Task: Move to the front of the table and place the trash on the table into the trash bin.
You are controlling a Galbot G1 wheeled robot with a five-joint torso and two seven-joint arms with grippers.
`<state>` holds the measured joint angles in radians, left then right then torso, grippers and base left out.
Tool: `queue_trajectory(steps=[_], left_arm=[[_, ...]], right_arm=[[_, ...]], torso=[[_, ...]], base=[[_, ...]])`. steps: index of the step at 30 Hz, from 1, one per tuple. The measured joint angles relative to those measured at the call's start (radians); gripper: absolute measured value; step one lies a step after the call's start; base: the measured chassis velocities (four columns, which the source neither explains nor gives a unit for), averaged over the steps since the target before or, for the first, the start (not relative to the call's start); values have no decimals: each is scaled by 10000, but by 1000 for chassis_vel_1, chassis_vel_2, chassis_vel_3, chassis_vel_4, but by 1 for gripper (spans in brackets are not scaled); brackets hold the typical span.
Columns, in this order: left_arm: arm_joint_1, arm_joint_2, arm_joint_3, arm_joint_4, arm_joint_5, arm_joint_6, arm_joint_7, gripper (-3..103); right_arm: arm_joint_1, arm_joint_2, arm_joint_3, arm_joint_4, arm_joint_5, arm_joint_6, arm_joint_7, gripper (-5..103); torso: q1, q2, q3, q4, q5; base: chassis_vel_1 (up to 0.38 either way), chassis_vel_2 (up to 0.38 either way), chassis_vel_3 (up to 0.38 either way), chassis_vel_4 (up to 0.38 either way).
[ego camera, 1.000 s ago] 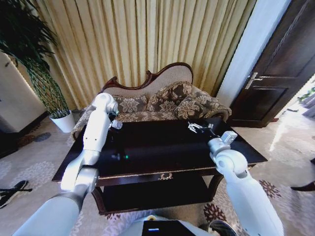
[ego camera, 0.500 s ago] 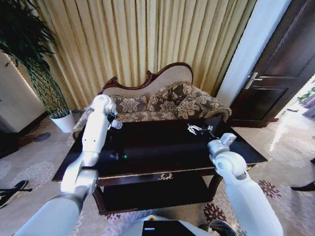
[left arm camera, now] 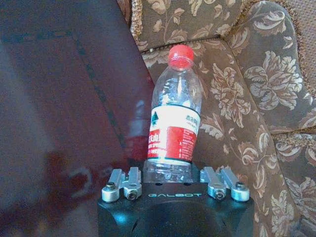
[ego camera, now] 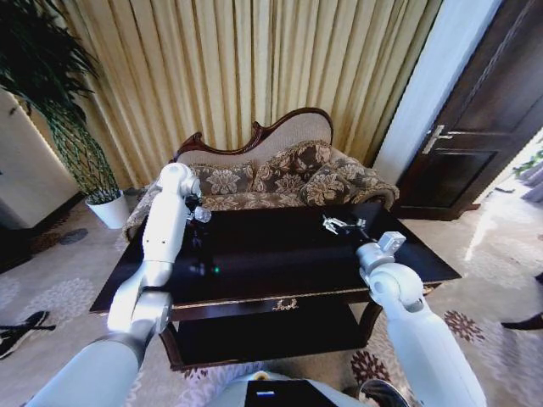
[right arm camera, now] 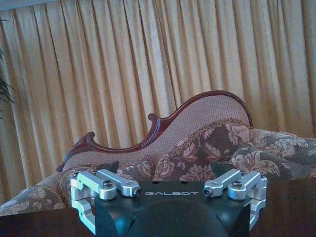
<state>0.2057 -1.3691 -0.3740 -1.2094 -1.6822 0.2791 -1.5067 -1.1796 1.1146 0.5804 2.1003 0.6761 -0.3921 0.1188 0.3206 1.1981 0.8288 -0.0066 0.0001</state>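
Robot base sits at the front edge of the table (ego camera: 280, 254), so the drive-up looks done. Step in hand, as I judge it: grasping the first piece of trash.

Nearest, at about 4 o'clock in the head view, the right arm rises from the base, with the right gripper (ego camera: 339, 224) over the right part of the tabletop – fingers spread wide in its wrist view, nothing between them, facing the sofa (right arm camera: 207, 143).

At about 10 o'clock, the left arm reaches across the table's left side to the far edge. The left gripper (left arm camera: 176, 185) is right behind the bottle (left arm camera: 175, 118) – clear plastic, red cap, red-and-white label, lying on its side near the table's far left edge with the sofa cushions just behind. Finger bases sit either side of the bottle's foot, but whether they press it or stand off I cannot tell.

Farthest: sofa, curtain (ego camera: 254, 68), potted plant (ego camera: 59, 110) at 9 o'clock, door (ego camera: 484, 110) at 2 o'clock.

Next move likely calls for a firm squeeze low on the bottle, then a straight lift so it doesn't roll off toward the sofa.
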Motion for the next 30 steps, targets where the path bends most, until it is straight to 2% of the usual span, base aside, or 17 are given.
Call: queue_trajectory(steps=[5, 9, 11, 12, 15, 18, 20, 21, 23, 24, 25, 26, 27, 28, 29, 30], left_arm=[[87, 35, 58, -170, 86, 7, 116, 36], [308, 284, 332, -599, 575, 227, 541, 30], [568, 722, 743, -1430, 1078, 748, 1374, 28], [568, 722, 743, -1430, 1078, 748, 1374, 28], [840, 1673, 1423, -2651, 1476, 1487, 2677, 28], [915, 1925, 1585, -2918, 1627, 1646, 2940, 28], [1229, 2610, 1959, -3577, 2579, 2147, 3826, 28], [1229, 2610, 1959, -3577, 2579, 2147, 3826, 28], [1691, 3371, 2292, -4229, 4238, 2563, 5024, 28], [1691, 3371, 2292, -4229, 4238, 2563, 5024, 28], [1946, 3745, 2375, -4534, 5073, 2671, 5688, 28], [2347, 4206, 2394, -4925, 6357, 2674, 6729, 28], [2347, 4206, 2394, -4925, 6357, 2674, 6729, 28], [2660, 4504, 2372, -5163, 7348, 2575, 7630, 28], [3057, 4859, 2303, -5401, 8611, 2269, 8876, 28], [3361, 5083, 2270, -5549, 9407, 1925, 9675, 28]], right_arm=[[-37, 23, 4, 2, -18, 9, 0, 100], [-80, 56, 54, 8, -34, 14, 0, 100], [-181, 143, 104, -7, -109, 52, 0, 100], [-181, 143, 104, -7, -109, 52, 0, 100], [-271, 246, 130, -38, -195, 222, 0, 100], [-271, 258, 147, -38, -195, 231, 0, 100], [-271, 293, 198, -9, -194, 238, 0, 100], [-271, 293, 198, -9, -194, 238, 0, 100], [-311, 335, 229, 77, -191, 247, 0, 100], [-311, 335, 229, 77, -191, 247, 0, 100], [-344, 351, 245, 138, -189, 253, 0, 100], [-391, 378, 270, 216, -185, 260, 0, 100], [-391, 378, 270, 216, -185, 260, 0, 100], [-416, 392, 290, 259, -178, 266, 0, 100], [-438, 412, 313, 293, -177, 277, 0, 100], [-448, 427, 325, 320, -177, 291, 0, 100]], torso=[[0, 0, 0, -3, -1], [1, -2, 2, 1, -6], [3, -4, 2, 1, -6], [3, -4, 2, 1, -6], [2, -4, 0, 1, -3], [2, -3, 0, 0, 0], [2, -3, 1, -1, -3], [2, -3, 1, -1, -3], [2, -3, 1, 2, -4], [2, -3, 1, 2, -4], [2, -3, 1, 2, -5], [2, -2, 0, 0, -3], [2, -2, 0, 0, -3], [1, -2, 0, 2, -5], [1, -1, 0, 2, -3], [0, -1, 0, 3, 0]], base=[[0, 0, 0, 0], [0, 0, 0, 0], [0, 0, 0, 0], [0, 0, 0, 0], [0, 0, 0, 0], [0, 0, 0, 0], [0, 0, 0, 0], [0, 0, 0, 0], [0, 0, 0, 0], [0, 0, 0, 0], [0, 0, 0, 0], [0, 0, 0, 0], [0, 0, 0, 0], [0, 0, 0, 0], [0, 0, 0, 0], [0, 0, 0, 0]])
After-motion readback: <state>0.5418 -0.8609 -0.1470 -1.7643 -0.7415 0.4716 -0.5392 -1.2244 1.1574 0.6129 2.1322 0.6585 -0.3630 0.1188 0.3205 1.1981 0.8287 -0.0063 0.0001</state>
